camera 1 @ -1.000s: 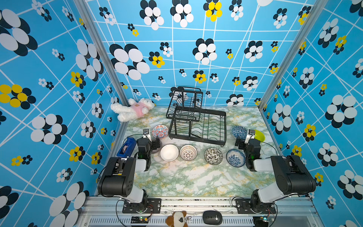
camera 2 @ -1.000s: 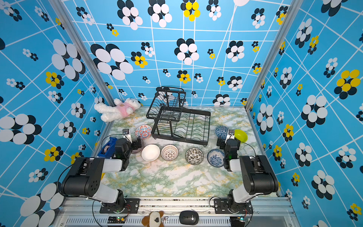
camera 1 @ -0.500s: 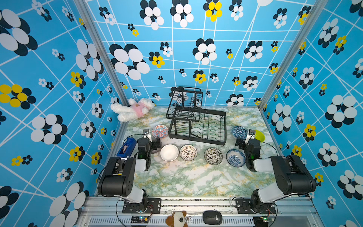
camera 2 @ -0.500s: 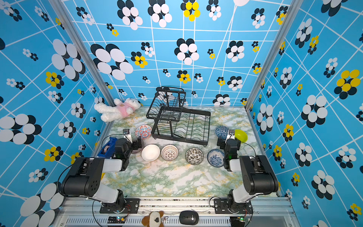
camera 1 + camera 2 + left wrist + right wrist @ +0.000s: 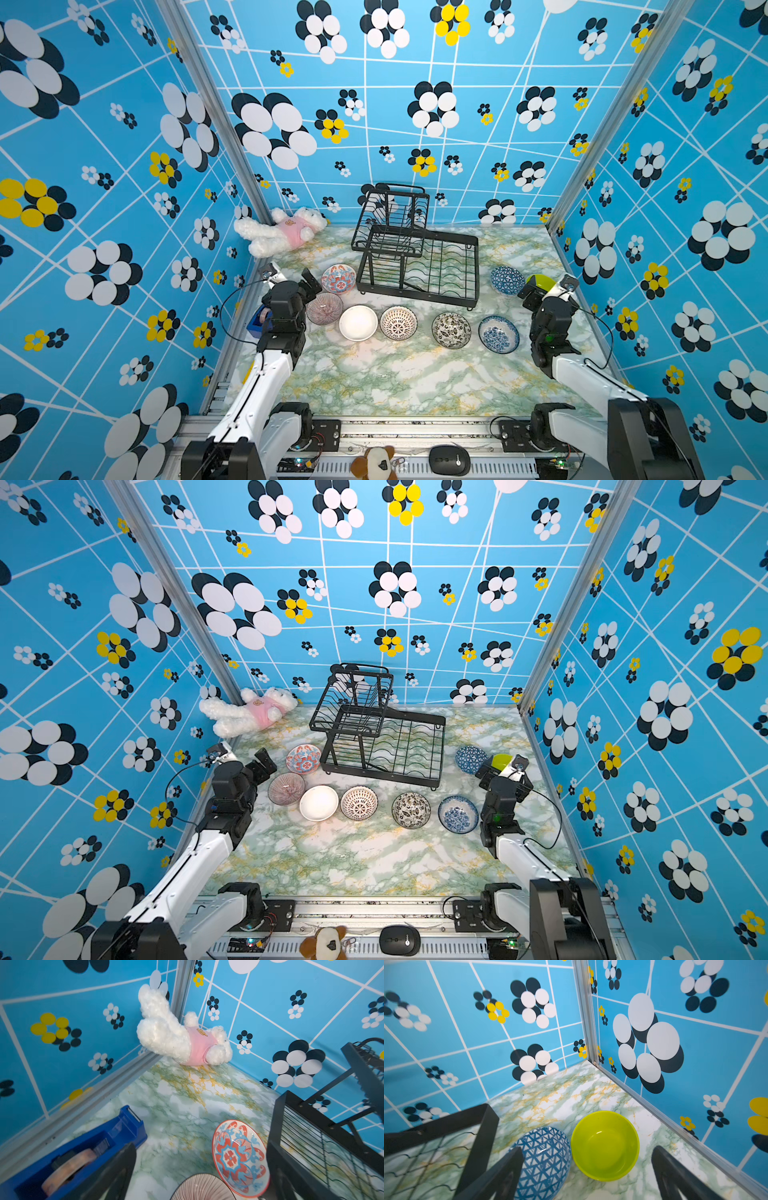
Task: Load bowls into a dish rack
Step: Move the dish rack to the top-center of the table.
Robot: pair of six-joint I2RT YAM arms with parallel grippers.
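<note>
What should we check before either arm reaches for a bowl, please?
1. Left gripper open and empty: ok.
2. Right gripper open and empty: ok.
3. Dish rack slots free of bowls: ok.
4. Lime green bowl upright on the table, just ahead of the right gripper: ok.
5. Room for a finger between the lime green bowl and the blue triangle-patterned bowl: cannot tell.
6. Purplish ribbed bowl upright and close to the left gripper: ok.
</note>
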